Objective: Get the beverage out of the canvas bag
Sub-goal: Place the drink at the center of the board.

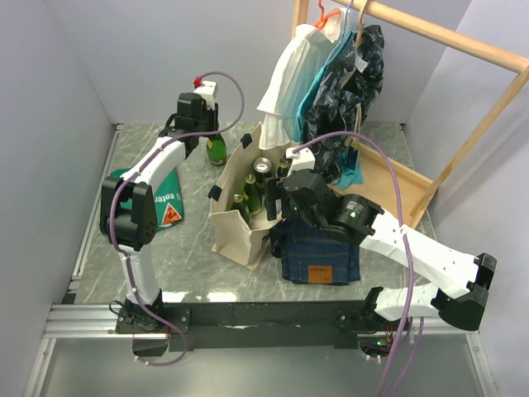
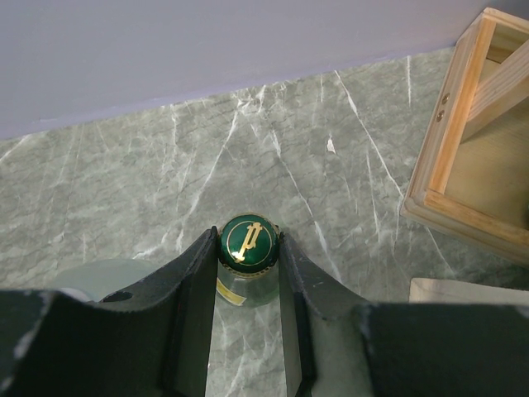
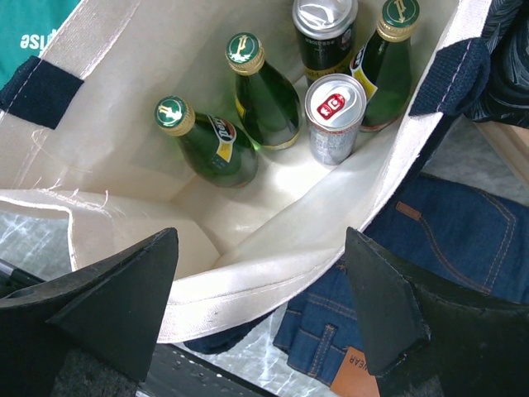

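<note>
A: What lies nearest the arm bases?

B: Folded blue jeans [image 1: 318, 256] are laid on the bench [image 2: 289, 149], touching the right side of the canvas bag [image 1: 234, 233]. The right end effector [image 3: 260, 269] is held over the bag's near rim with its jaws spread wide, and nothing is gripped by it.

A: Why is it held there?

B: A reach into the open mouth is judged to be in preparation. That wide spread would suit a can as well as a bottle neck.

A: What is kept inside?

B: Three green bottles [image 3: 207, 141] and two cans [image 3: 335, 112] are seen. Two of the bottles are tilted against each other and the wall. The cans are stood upright at the far end, with the third bottle beside them.

A: And beside the bag?

B: A fourth bottle [image 1: 216, 151] is found outside, just left of the bag. Its capped neck is clamped from above between the narrowed jaws of the left end effector [image 2: 246, 248]. This grip is presumably chosen so the bottle is kept upright. Whether its base is touching the bench cannot be told.

A: And farthest back?

B: A wooden clothes rack [image 1: 446, 37] hung with garments is stood near the rear wall.
</note>
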